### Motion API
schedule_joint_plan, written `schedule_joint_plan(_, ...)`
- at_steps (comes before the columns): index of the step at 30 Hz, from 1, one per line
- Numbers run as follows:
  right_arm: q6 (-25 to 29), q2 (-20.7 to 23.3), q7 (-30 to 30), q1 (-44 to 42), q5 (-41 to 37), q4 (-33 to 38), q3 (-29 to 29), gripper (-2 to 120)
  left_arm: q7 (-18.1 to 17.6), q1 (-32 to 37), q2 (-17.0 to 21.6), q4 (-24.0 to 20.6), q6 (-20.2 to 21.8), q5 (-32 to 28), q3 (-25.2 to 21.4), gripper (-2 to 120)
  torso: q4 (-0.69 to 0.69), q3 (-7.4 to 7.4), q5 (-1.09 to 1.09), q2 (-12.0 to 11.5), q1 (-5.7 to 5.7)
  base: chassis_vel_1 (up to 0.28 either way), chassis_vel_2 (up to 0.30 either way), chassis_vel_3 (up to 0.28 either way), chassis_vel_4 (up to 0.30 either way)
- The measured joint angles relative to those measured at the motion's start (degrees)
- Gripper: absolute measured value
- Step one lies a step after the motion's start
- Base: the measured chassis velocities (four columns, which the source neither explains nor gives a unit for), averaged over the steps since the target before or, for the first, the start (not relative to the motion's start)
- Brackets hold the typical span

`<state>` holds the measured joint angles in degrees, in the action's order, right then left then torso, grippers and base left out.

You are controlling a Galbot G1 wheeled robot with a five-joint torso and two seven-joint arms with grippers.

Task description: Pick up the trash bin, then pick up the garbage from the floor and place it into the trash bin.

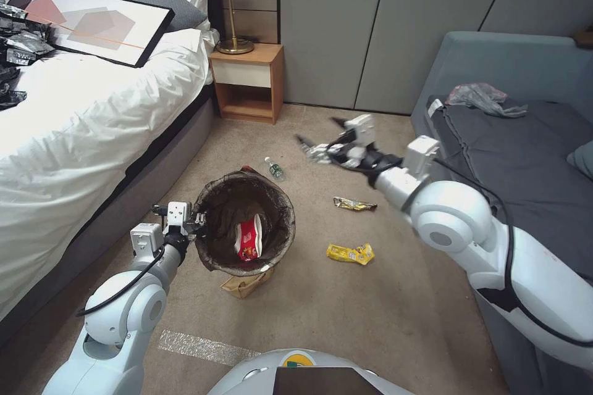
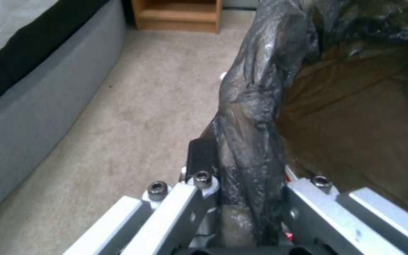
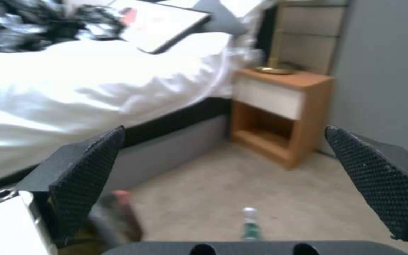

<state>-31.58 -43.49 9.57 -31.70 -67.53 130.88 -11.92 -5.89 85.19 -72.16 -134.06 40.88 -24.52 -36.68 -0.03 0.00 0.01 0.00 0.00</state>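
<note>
Trash bin (image 1: 244, 225), gripped by left hand (image 1: 196, 220), has one packet (image 1: 249, 238); right hand (image 1: 321, 136) gapes empty; bottle (image 1: 274, 168), wrappers (image 1: 350, 253) remain.

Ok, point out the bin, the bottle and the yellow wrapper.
bin (image 1: 213, 257): head view, bagged rim near the robot.
bottle (image 1: 274, 168): head view, its clear body.
yellow wrapper (image 1: 350, 253): head view, middle of the packet.

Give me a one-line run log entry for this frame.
left hand: shut on trash bin rim | right hand: open, empty, raised above bottle | in bin: red packet | floor: yellow wrapper, dark wrapper
</note>
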Motion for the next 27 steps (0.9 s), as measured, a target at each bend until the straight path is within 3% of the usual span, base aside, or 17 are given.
schedule_joint_plan(5, 4.52, 1.43, 2.61, -3.43, 4.28, 0.69, 8.44, 100, 0.01, 0.01, 0.04, -0.02, -0.18, 0.03, -0.21, 0, 0.03, 0.0, -0.02, 0.0, 0.0, 0.0, 0.0, 0.0, 0.0)
schedule_joint_plan(8, 9.07, 1.84, 5.39, -9.95, 13.86, 0.12, 17.33, 100, 0.04, -0.12, 0.02, -0.11, -0.19, -0.07, -0.07, 0, -0.04, 0.0, 0.01, 0.0, 0.0, 0.0, 0.0, 0.0, 0.0)
schedule_joint_plan(9, 9.07, 1.84, 5.39, -9.95, 13.86, 0.12, 17.33, 100, 0.04, -0.12, 0.02, -0.11, -0.19, -0.07, -0.07, 0, -0.04, 0.0, 0.01, 0.0, 0.0, 0.0, 0.0, 0.0, 0.0)
schedule_joint_plan(10, 10.8, 0.6, 6.2, -12.38, 18.02, -0.34, 21.24, 100, 0.04, -0.14, -0.1, -0.23, -0.18, -0.33, 0.14, 0, 0.05, 0.01, -0.01, 0.0, 0.0, 0.0, 0.0, 0.0, 0.0)
schedule_joint_plan(12, 13.16, -5.42, 6.81, -23.06, 28.09, -1.32, 34.16, 100, 0.03, -0.12, -0.33, -0.34, -0.14, -0.54, 0.48, 0, 0.03, 0.0, -0.01, 0.01, 0.0, 0.0, 0.0, 0.0, 0.0)
schedule_joint_plan(13, 13.16, -5.42, 6.81, -23.06, 28.09, -1.32, 34.16, 100, 0.03, -0.12, -0.33, -0.34, -0.14, -0.54, 0.48, 0, 0.03, 0.0, -0.01, 0.01, 0.0, 0.0, 0.0, 0.0, 0.0)
schedule_joint_plan(14, 15.41, -10.59, 5.6, -32.01, 35.13, -2.57, 40.74, 100, 0.05, -0.01, -0.36, -0.43, -0.14, -0.52, 0.58, 0, -0.01, 0.01, 0.02, 0.01, 0.0, 0.0, 0.0, 0.0, 0.0)
schedule_joint_plan(15, 20.61, -15.01, 4.08, -38.47, 41.13, -4.46, 43.98, 100, 0.17, 0.18, -0.33, -0.67, -0.13, -0.52, 0.65, 0, -0.05, 0.0, 0.0, 0.01, 0.0, 0.0, 0.0, 0.0, 0.0)
schedule_joint_plan(16, 28.54, -22.32, 1.52, -44.65, 50.91, -7.44, 46.71, 100, 0.33, 0.39, -0.3, -0.86, -0.17, -0.41, 0.79, 0, -0.03, 0.0, 0.03, 0.01, 0.0, 0.0, 0.0, 0.0, 0.0)
schedule_joint_plan(17, 28.54, -22.32, 1.52, -44.65, 50.91, -7.44, 46.71, 100, 0.33, 0.39, -0.3, -0.86, -0.17, -0.41, 0.79, 0, -0.03, 0.0, 0.03, 0.01, 0.0, 0.0, 0.0, 0.0, 0.0)
schedule_joint_plan(19, 36.99, -31.68, -0.53, -51.58, 60.42, -10.53, 48.83, 100, 0.48, 0.85, -0.36, -1.22, -0.21, -0.15, 1.36, 0, 0.0, 0.0, -0.02, 0.01, 0.0, 0.0, 0.0, 0.0, 0.0)
schedule_joint_plan(21, 40.63, -37.12, -1.25, -55.81, 63.48, -12.25, 49.88, 100, 0.46, 0.99, -0.37, -1.43, -0.2, -0.02, 1.65, 0, -0.01, 0.0, -0.02, 0.01, 0.0, 0.0, 0.0, 0.0, 0.0)
schedule_joint_plan(25, 44.84, -42.0, -2.54, -60.39, 67.62, -14.8, 50.97, 100, 0.43, 1.11, -0.16, -1.86, -0.05, 0.02, 1.72, 0, 0.0, 0.0, -0.02, 0.01, 0.0, 0.0, 0.0, 0.0, 0.0)
schedule_joint_plan(27, 45.39, -42.4, -2.67, -61.52, 68.02, -15.2, 51.03, 100, 0.43, 1.15, -0.16, -1.91, -0.01, 0.04, 1.74, 0, 0.01, 0.0, -0.02, 0.01, 0.0, 0.0, 0.0, 0.0, 0.0)
